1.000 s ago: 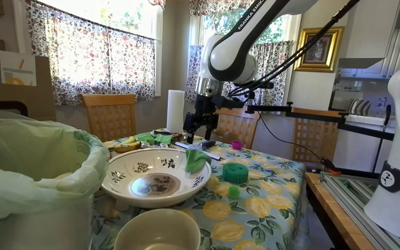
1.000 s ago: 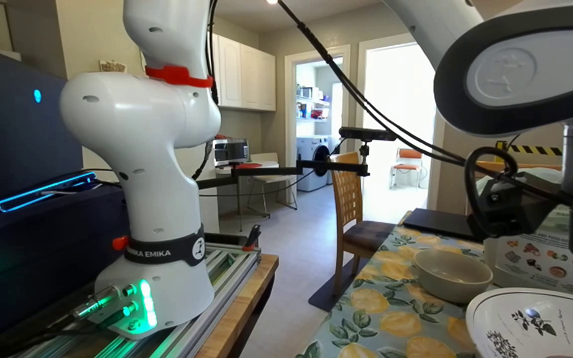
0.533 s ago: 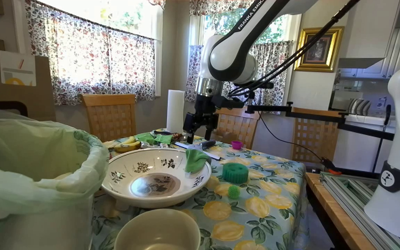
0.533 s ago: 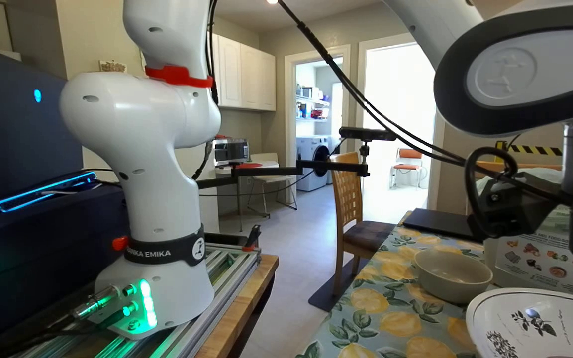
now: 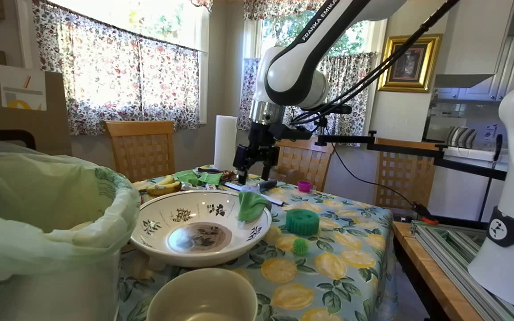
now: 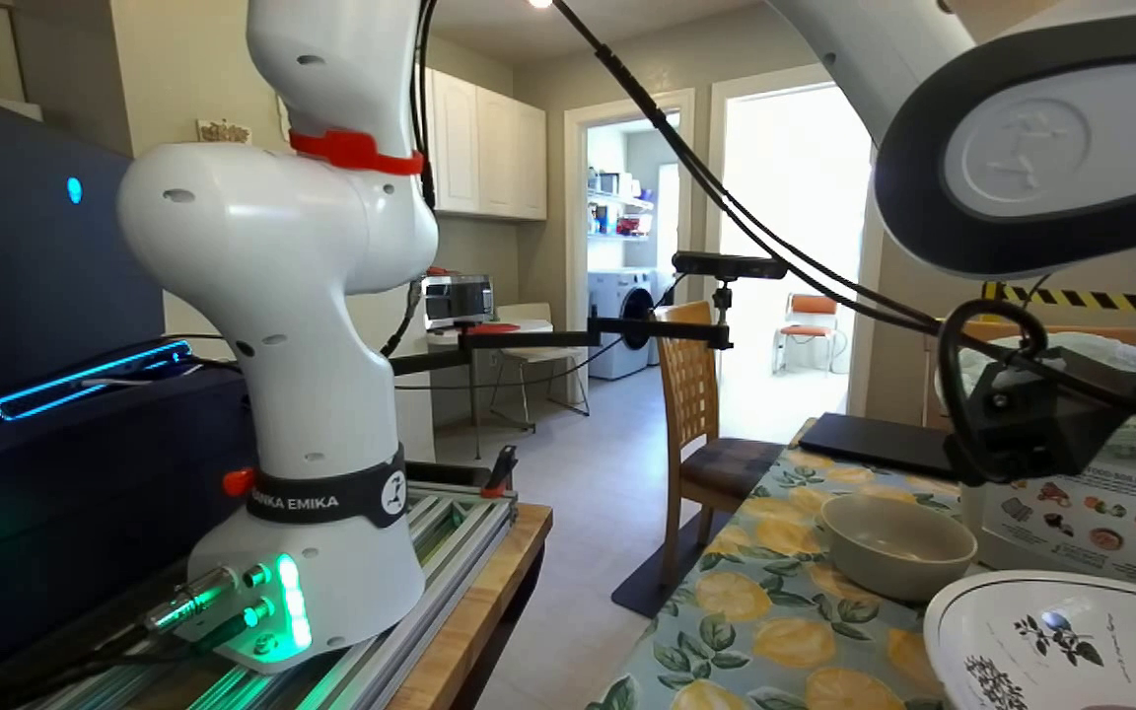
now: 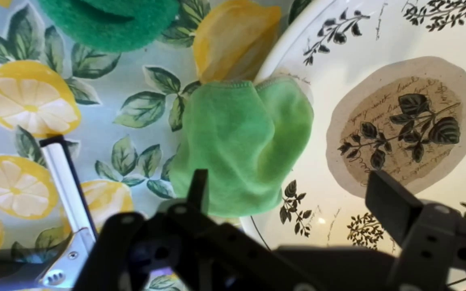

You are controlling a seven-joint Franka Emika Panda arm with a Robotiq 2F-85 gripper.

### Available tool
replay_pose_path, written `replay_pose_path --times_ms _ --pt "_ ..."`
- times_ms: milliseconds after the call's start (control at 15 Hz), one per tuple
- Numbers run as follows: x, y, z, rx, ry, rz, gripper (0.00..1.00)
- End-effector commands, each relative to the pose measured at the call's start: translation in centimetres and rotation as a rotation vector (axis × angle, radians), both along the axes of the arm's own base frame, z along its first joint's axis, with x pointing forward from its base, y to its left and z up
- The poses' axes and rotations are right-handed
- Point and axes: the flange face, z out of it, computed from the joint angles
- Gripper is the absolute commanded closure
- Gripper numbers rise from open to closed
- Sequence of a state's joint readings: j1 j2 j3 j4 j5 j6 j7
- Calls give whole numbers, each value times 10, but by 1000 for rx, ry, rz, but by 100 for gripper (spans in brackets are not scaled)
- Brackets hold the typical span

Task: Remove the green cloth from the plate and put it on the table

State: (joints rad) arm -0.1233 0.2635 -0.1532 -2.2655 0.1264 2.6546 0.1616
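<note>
Can see the table in both exterior views, under lemon print. On it, can make out the plate, just beside the bowl. Higher up, can see the gripper, spread wide and holding nothing. Below and apart, can find the green cloth, draped over the plate's rim, partly inside. Near the plate, can spot a ball.

The arm is mostly white, its cables and hand black

Squeegee, bananas, beige bowl.
</note>
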Motion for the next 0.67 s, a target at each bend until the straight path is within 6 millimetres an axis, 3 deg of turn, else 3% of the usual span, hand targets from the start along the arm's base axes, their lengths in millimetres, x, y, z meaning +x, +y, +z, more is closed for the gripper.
replay_pose_path --times_ms 0,467,600 --pt "14 -9 -8 -9 -2 -31 0" --pt "22 -18 -35 -34 -7 -55 0" --pt "24 -20 -38 -35 -15 -58 26"
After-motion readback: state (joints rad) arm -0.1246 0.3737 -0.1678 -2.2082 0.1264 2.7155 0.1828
